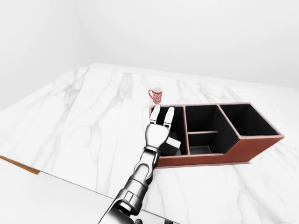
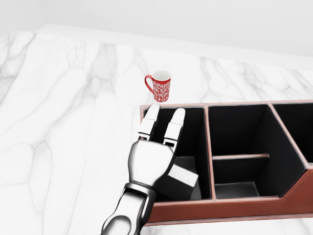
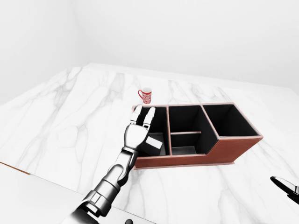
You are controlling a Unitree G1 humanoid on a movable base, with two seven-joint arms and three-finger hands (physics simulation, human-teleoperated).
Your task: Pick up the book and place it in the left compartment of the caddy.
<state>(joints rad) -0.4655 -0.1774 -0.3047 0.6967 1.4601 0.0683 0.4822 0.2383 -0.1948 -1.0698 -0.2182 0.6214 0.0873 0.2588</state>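
My left hand is hovering over the caddy's left compartment, fingers stretched open, gripping nothing. The book is lying tilted inside that compartment, so I judge the placing done; next I should lift clear. A mug is standing just above the caddy, not blocking. My right hand is barely showing; I cannot tell its state.

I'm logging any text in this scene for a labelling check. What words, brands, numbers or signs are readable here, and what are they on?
None can be read.
The mug carries only a white ornamental pattern on red, no letters.
The book in the left compartment shows plain faces with no title visible.
The caddy and the marble counter bear no marks.
The left hand shows no label.
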